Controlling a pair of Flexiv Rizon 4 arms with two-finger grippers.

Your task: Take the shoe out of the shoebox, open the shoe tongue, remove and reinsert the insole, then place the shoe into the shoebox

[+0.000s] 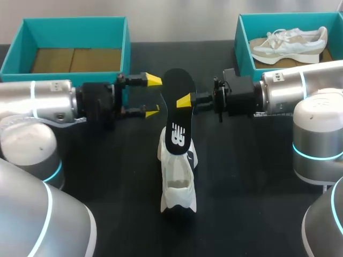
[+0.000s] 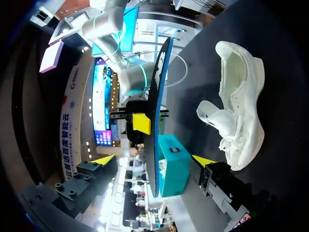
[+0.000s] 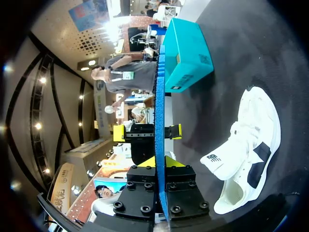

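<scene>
The white shoe [image 1: 177, 184] lies on the black table at the middle, toe away from me; it also shows as the shoe [image 2: 237, 111] and the shoe [image 3: 247, 151] in the wrist views. Above it a black insole [image 1: 178, 110] is held about flat in the air, and my right gripper [image 1: 186, 100] is shut on its right edge. In the right wrist view the insole [image 3: 160, 111] runs edge-on out of the right gripper [image 3: 160, 162]. My left gripper [image 1: 153, 96] is open just left of the insole, not touching it. From the left wrist, the insole [image 2: 157, 106] is ahead of the left gripper [image 2: 153, 160].
An empty teal shoebox [image 1: 21, 35] stands at the back left. A second teal shoebox [image 1: 242, 40] at the back right holds another pale shoe [image 1: 289, 43]. Both arms reach in level from the sides, above the table.
</scene>
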